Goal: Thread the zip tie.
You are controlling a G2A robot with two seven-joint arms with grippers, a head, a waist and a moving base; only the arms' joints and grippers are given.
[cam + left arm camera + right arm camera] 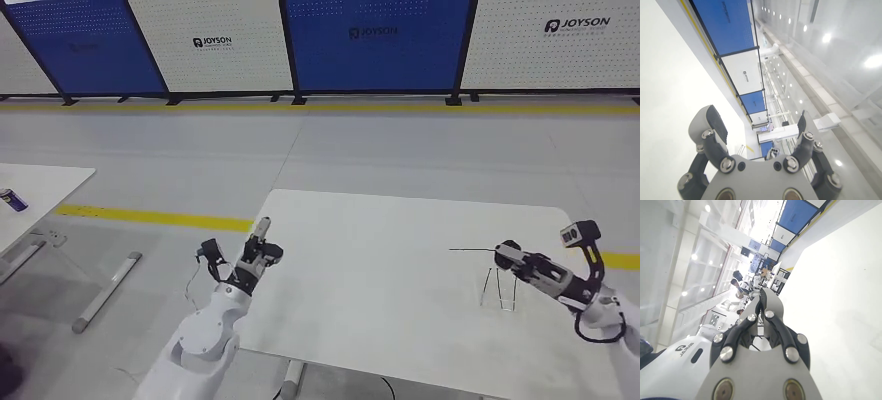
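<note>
Pressed together, the jaws of my right gripper leave no gap at their tips. From above, a thin black zip tie runs out of them, roughly level, toward the middle of the white table. I take it they are clamped on the tie near one end. My left gripper has its jaws wide apart with nothing between them. It hangs over the table's left edge, well apart from the right gripper and the tie.

The tie looks slim and springy, and I seem to hold it near one end only. The free length could droop or swing as I carry it and miss the small slot it must enter. If my left jaws close off-centre on the strap, they could bend it or lever it out of the right pinch. The two arms are far apart, so any small error in aim would grow on the way in.

I cannot make out the tie's head, nor which end I hold. Under my right gripper, some thin dark lines stand against the table. I cannot tell whether they are more of the tie, another tie, or shadow. In my right wrist view a dark strand crosses the gap low between the fingers, whose backs hide the pinch itself.
</note>
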